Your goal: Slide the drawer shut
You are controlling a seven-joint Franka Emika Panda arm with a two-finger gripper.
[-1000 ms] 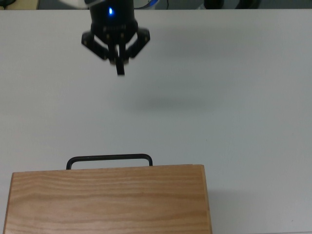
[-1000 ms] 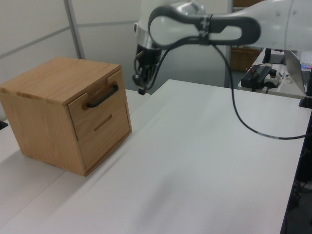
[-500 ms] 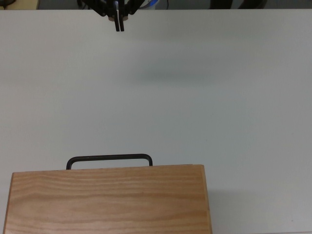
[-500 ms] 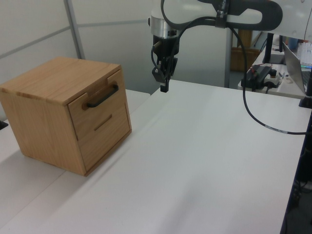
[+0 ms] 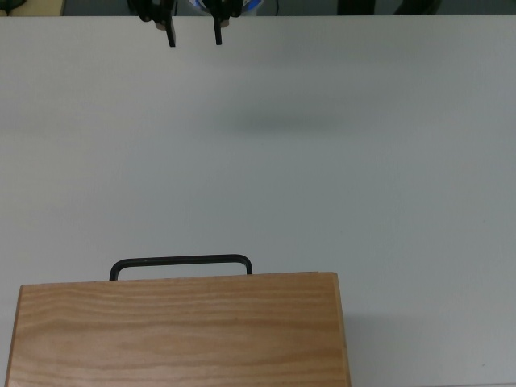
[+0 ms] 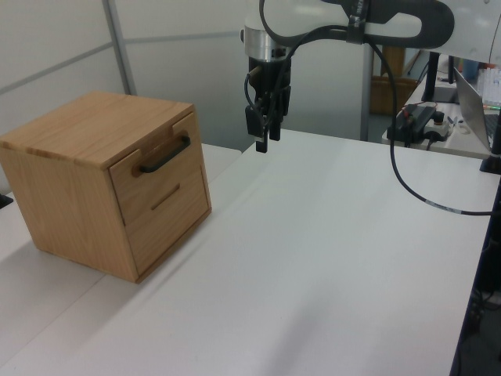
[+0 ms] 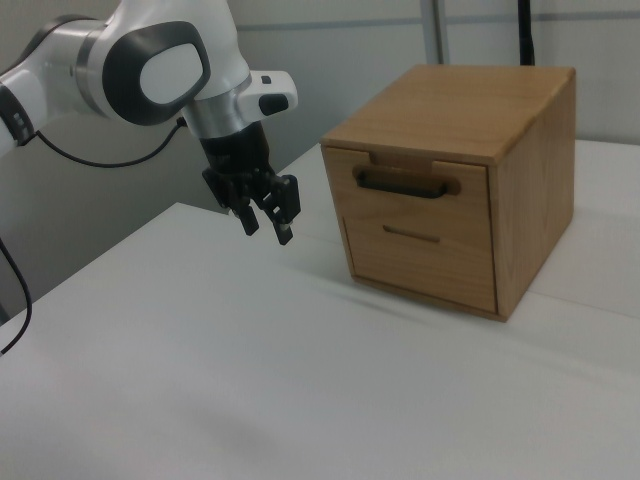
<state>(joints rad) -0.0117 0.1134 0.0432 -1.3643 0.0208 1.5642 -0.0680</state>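
Laboratory setting: white desk [image 6: 329, 251], partition panels [image 6: 55, 47], cabled electronics [image 6: 419, 119] on a rear bench [image 6: 462, 149].

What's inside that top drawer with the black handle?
Its contents cannot be seen: the drawer sits pushed into the wooden cabinet, showing only its front panel and black bar handle. The gripper hangs open, apart from it.

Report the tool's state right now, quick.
Tool: open, fingers apart, holding nothing, hanging above the table away from the drawer.
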